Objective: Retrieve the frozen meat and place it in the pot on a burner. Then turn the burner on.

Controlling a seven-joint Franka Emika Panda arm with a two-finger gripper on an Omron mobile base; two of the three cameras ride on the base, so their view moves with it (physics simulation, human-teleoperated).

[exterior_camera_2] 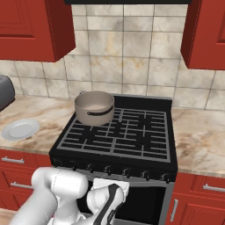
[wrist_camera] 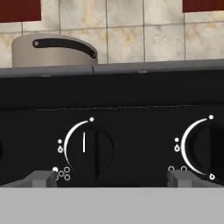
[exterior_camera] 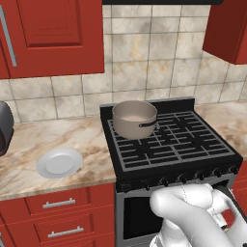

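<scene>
The gripper (wrist_camera: 111, 179), its jaws spread wide and holding nothing, is facing a stove knob (wrist_camera: 89, 151) sitting dead ahead, bar upright. Farther back, up and left, the pot (wrist_camera: 54, 50) is sitting on the rear-left burner (exterior_camera: 140, 132); the meat isn't visible.

Red cabinets, black stove, marbled beige stone

Beyond the gripper (wrist_camera: 112, 178), a tan-grey metal pot (exterior_camera: 134, 118) with dark handle; black round knob (wrist_camera: 91, 151) with white markings; round white plate (exterior_camera: 59, 162).
</scene>
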